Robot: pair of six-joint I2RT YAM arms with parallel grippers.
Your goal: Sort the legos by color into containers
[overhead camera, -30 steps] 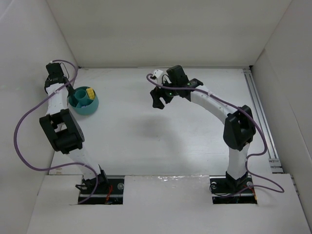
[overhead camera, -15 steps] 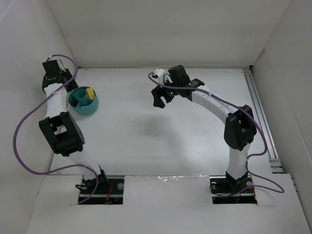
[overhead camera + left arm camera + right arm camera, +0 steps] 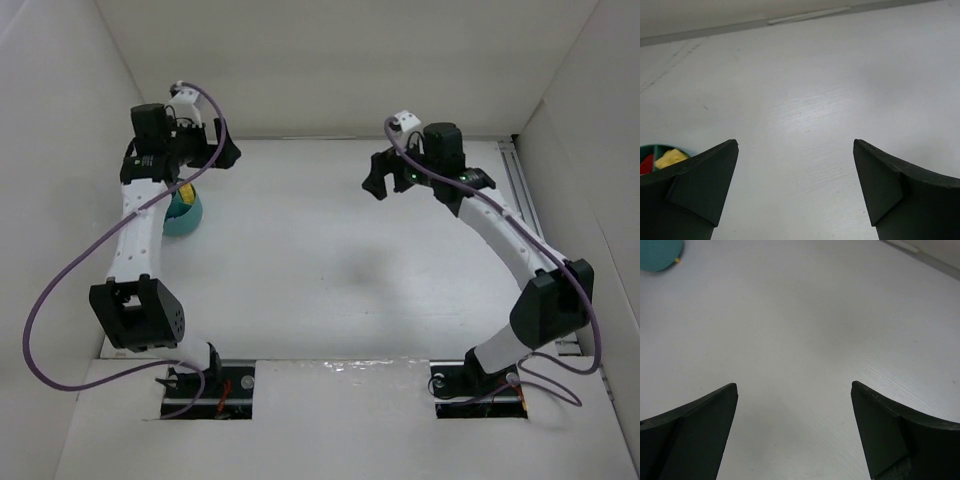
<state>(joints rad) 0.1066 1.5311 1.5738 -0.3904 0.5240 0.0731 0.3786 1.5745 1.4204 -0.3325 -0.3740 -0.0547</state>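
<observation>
Plainly, the only legos in view are a yellow brick (image 3: 671, 158) and a red piece (image 3: 645, 164). Both lie inside the teal bowl (image 3: 188, 214), close together and seemingly in neighbouring compartments. The rest of the bowl's inside is hidden, by a finger in the left wrist view and by the left arm from above. No loose brick shows on the table (image 3: 330, 280) around the bowl in any view, so I judge the sorting to be at or near its end.

Such pieces should handle as light, hard and stiff. Their smooth sides would slip out of a slanted pinch, and though they will not crush, a nudge could make them skid or flip. The best hold would be square across two flat opposite sides, with the fingertips only, since each piece is far smaller than the spread of the jaws. Inside the bowl the partitions crowd a piece, so a steep approach from above would suit.

The left gripper (image 3: 795, 143) hangs just past the bowl's far rim, raised off the table, its jaws spread wide with nothing between them. The right gripper (image 3: 793, 385) is well apart from the bowl, off to its right, also lifted, with its jaws wide and empty
</observation>
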